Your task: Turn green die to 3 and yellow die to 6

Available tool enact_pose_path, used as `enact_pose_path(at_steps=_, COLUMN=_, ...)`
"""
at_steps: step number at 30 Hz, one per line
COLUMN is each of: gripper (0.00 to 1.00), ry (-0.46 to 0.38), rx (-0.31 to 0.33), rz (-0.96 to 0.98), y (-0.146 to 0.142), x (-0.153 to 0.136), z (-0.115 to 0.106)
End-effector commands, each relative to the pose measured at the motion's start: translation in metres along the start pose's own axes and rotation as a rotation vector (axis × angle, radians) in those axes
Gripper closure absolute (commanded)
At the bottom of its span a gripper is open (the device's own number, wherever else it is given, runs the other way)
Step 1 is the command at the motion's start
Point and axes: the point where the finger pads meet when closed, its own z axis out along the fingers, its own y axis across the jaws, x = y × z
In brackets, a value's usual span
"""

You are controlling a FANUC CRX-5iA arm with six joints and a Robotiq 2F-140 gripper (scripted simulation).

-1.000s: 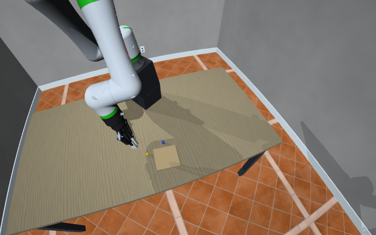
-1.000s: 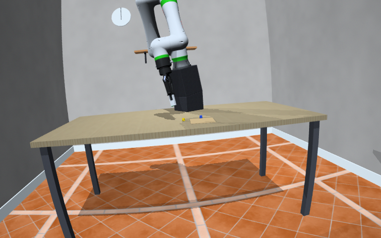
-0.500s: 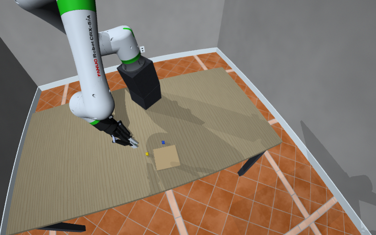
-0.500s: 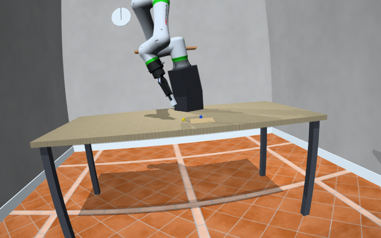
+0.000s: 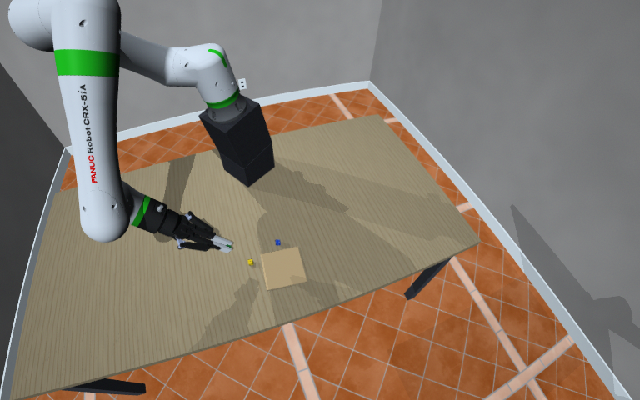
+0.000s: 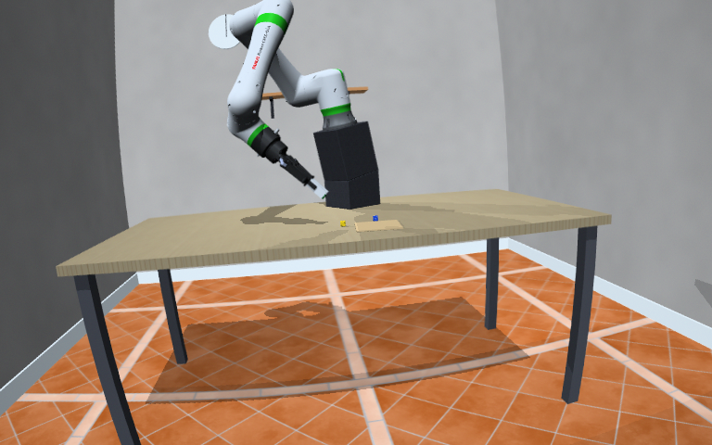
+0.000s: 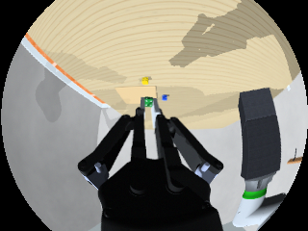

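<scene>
Grey walls and an orange tiled floor surround the wooden table (image 5: 155, 302) (image 6: 220, 235), which spans much of the top view. Near that view's centre, the green die (image 5: 228, 245) (image 6: 324, 196) (image 7: 148, 102) sits at the tips of the gripper (image 5: 227, 245) (image 6: 323, 195) (image 7: 147, 103), whose fingers are nearly together, pinching it above the wood. The gripper slants, its long axis running down and rightward towards the mat (image 5: 283, 268) (image 6: 378, 225) (image 7: 135, 93). The yellow die (image 5: 250, 262) (image 6: 342, 223) (image 7: 145, 81) lies between fingertips and mat, just off the mat's left edge; the blue die (image 5: 277, 242) (image 6: 375, 218) (image 7: 165, 97) lies beyond its upper edge. The coming move probably carries the green die rightward, past the yellow one, with its tilt deciding which face ends up. I cannot read its pips.
</scene>
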Motion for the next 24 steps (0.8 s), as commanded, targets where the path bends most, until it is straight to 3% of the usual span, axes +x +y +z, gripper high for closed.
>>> enact_pose_path(at_steps=1, gripper=0.93, ry=-0.171, rx=-0.012, rz=0.001, y=0.005, x=0.005, z=0.0)
enact_pose_path(at_steps=8, gripper=0.93, ry=-0.285, rx=-0.014, rz=0.002, y=0.006, x=0.008, z=-0.001)
enact_pose_path(at_steps=24, gripper=0.93, ry=-0.286, rx=-0.021, rz=0.006, y=0.006, x=0.02, z=0.01)
